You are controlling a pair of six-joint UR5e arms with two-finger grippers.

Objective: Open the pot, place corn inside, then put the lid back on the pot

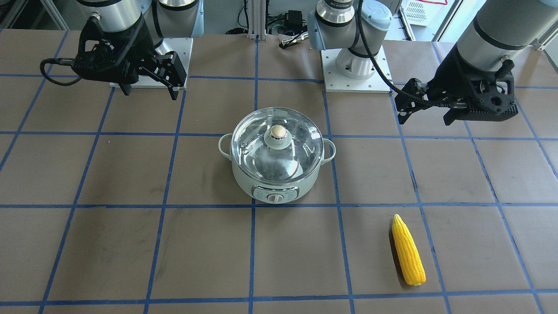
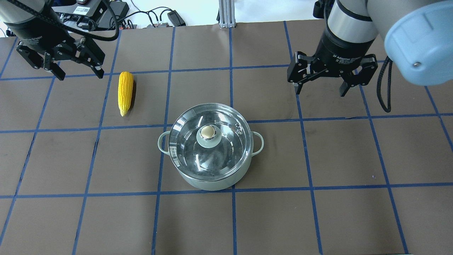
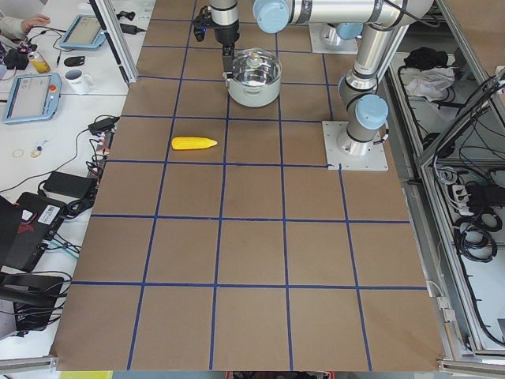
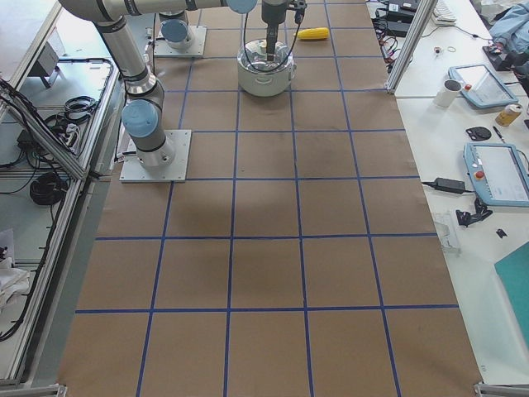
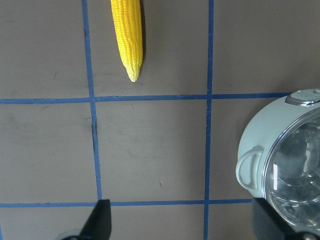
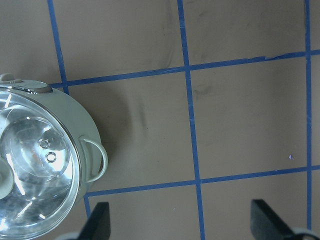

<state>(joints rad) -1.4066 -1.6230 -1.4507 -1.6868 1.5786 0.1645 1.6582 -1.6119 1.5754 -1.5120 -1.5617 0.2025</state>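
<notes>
Pot [image 2: 208, 179] stands in the middle of the table [image 2: 318, 159], and the lid [image 2: 230, 141] sits flat on it, closing it all the way round. The gold knob [image 2: 208, 132] points straight up from the middle of the lid. Through the glass you can see the shiny steel inside of the pot.

The corn [image 2: 125, 92] lies flat on the table, to the left of the pot and farther away, well apart from it. Its pointed end faces the near side.

The left gripper [image 2: 80, 75] hangs above the table just left of the corn's far end and does not touch it. Its fingers are spread wide with nothing between them. The right gripper [image 2: 321, 91] hangs above the table to the right of the pot and farther away. Its fingers are also spread wide and hold nothing.

The front camera shows the dial [image 1: 275, 198] on the pot's side, which the overhead camera cannot see. The left wrist camera shows the corn's tip and one loop handle [image 5: 248, 167] of the pot. The right wrist camera shows small holes [image 6: 46, 150] in the glass, probably vents, though they are tiny. In the two side views the pot is small and far off.
</notes>
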